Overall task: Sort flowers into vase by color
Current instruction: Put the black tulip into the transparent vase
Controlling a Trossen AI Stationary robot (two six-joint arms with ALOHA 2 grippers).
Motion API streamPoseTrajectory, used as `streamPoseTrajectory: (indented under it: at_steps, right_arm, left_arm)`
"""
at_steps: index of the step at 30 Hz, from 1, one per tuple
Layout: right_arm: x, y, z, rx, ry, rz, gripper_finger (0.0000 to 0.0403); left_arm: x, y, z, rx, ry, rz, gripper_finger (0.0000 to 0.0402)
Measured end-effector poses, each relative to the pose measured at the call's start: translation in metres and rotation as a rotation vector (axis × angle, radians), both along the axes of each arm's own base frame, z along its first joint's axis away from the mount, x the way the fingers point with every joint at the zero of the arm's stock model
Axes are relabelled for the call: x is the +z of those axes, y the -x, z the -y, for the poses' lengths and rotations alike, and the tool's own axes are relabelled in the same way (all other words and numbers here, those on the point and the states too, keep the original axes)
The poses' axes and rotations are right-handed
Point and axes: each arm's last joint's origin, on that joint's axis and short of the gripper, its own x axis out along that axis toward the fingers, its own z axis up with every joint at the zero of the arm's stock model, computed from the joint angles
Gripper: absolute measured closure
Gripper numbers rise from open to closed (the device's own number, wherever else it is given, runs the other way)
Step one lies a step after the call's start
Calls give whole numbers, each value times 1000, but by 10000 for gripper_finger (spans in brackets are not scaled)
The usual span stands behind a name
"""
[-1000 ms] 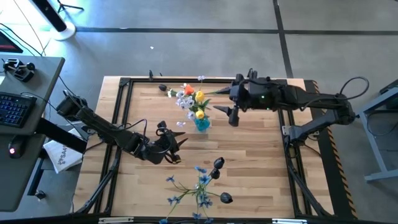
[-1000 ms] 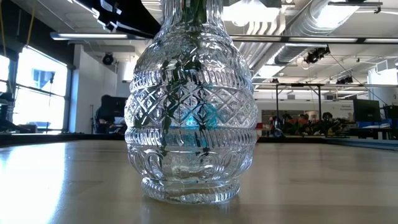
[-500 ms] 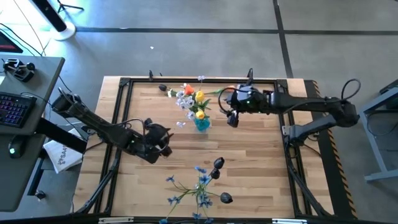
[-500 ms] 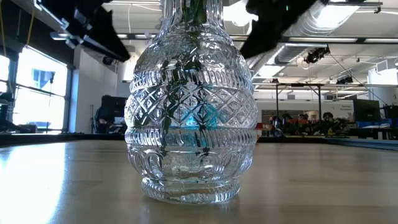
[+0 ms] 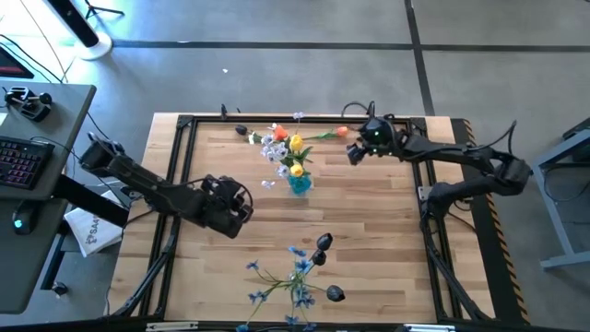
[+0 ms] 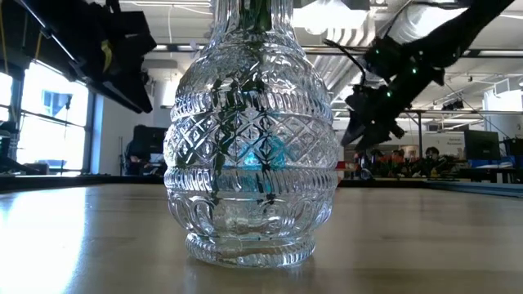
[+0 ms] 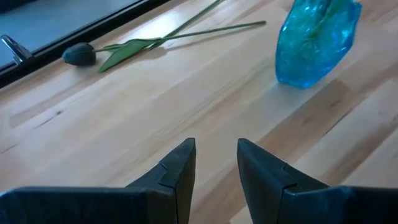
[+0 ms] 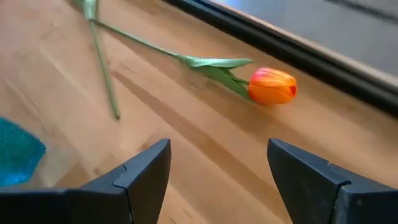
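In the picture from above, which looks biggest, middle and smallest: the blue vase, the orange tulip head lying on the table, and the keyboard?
Largest to smallest, as they look from above:
1. The keyboard, though the picture's edge cuts it off.
2. The blue vase.
3. The orange tulip head, just a small dot.

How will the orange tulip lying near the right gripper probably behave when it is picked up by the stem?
The orange tulip probably droops at the head: its stem looks long and thin. It likely weighs little. Lying flat, the stem may slide from the open right gripper.
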Motion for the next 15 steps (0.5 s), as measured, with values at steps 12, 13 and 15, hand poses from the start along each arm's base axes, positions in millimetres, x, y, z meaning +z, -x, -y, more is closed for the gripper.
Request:
streamPoseTrajectory:
  at_steps: [12,13,15]
  right_arm:
    - [-46,14,13,-44,-113,49,139]
    - [-48,11,11,-24,-110,40,139]
    - [-51,5,5,19,-107,29,139]
  left_arm:
    - [-25,-18,-16,113,11,-80,296]
    - [-26,-19,-21,132,18,-91,296]
    - [-28,-20,-31,167,16,-120,296]
